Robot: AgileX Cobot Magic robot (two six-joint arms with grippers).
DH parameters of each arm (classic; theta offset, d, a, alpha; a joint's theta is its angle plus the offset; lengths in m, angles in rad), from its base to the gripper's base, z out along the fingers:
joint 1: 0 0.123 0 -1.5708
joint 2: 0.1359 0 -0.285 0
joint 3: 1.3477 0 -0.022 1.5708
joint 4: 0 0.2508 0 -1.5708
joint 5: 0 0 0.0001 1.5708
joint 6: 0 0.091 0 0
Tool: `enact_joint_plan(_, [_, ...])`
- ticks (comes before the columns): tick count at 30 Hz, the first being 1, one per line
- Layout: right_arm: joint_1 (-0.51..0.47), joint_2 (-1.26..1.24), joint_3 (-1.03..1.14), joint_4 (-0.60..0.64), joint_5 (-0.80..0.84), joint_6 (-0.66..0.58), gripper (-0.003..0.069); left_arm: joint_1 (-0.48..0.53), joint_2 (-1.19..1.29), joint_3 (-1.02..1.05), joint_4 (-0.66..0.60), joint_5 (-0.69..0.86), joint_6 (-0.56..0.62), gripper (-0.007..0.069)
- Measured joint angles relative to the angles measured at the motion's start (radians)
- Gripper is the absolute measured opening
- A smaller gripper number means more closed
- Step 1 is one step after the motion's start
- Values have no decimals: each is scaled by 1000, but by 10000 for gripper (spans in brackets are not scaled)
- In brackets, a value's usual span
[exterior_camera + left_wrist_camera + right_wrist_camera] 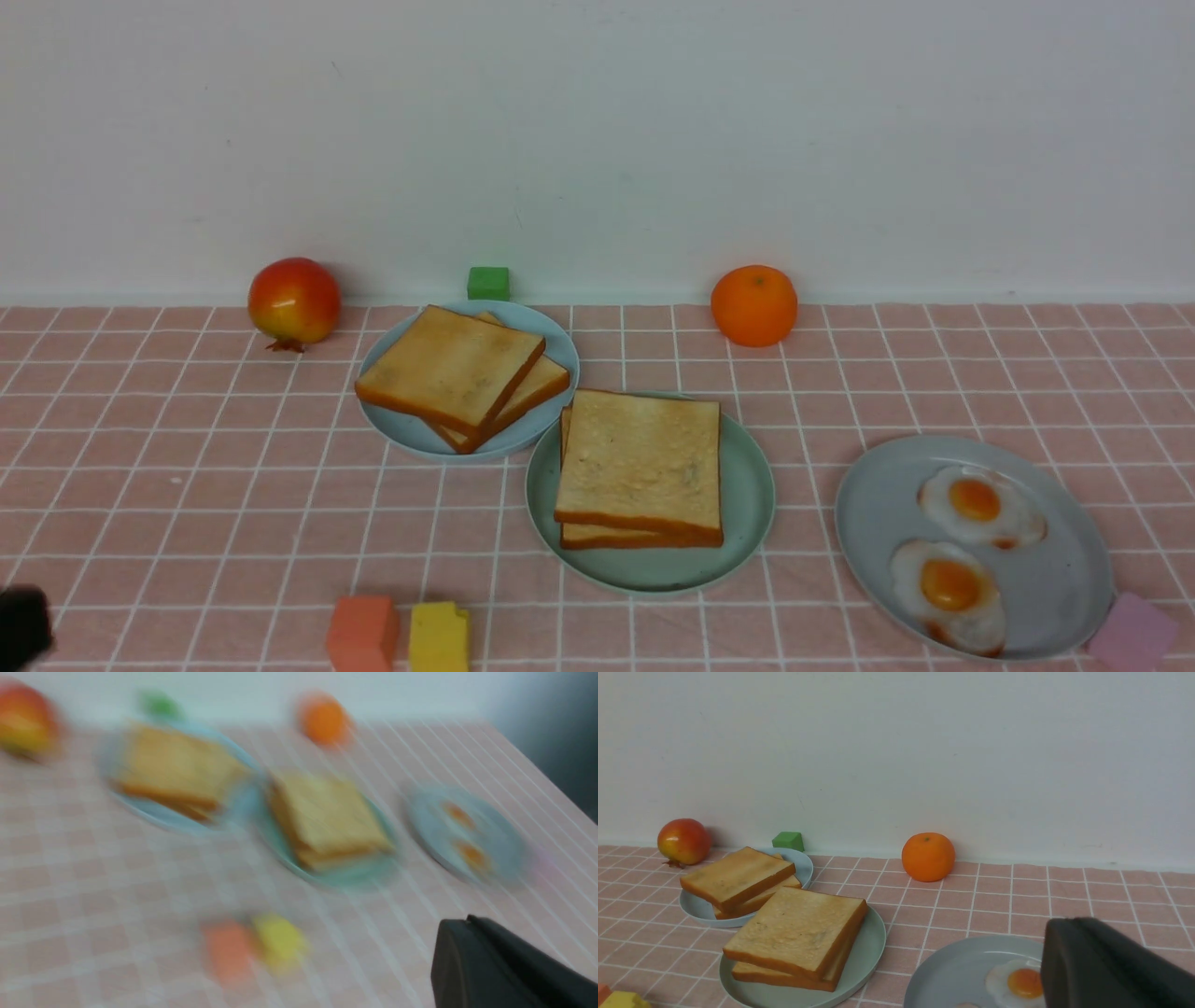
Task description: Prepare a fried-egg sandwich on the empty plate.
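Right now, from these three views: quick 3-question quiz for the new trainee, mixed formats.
1. True or false: two toast slices sit stacked on the mint-green plate.
2. How many fried eggs remain on the grey plate?
3. Which fruit stands nearer the grey plate: A) the orange B) the red apple?

Key: 1 true; 2 two; 3 A.

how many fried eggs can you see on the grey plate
2. Both white fried eggs with orange yolks lie on the large grey plate at front right: one egg farther back, the other egg nearer the robot. Another may be hidden between the toast slices.
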Motion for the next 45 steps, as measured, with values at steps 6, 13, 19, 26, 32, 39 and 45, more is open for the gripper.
enact_joint_plan(6, [0,-3,0,1,0,0,6,180,-160,257,264,-146,-198,12])
enact_joint_plan(13, [0,-5,0,1,1,0,10,315,-293,542,258,-209,-202,13])
enact_joint_plan(19, [0,-5,1,1,0,0,15,366,-293,622,199,-265,-5,13])
enact_joint_plan(26, [0,-5,1,1,1,0,16,408,-293,623,188,-269,94,17])
enact_joint_plan(32, [0,-5,1,1,1,0,22,427,-293,623,182,-271,94,23])
enact_joint_plan(39, [0,-5,1,1,1,0,28,427,-293,624,181,-273,94,26])
enact_joint_plan(45, [0,-5,1,1,1,0,36,427,-293,624,180,-273,94,31])
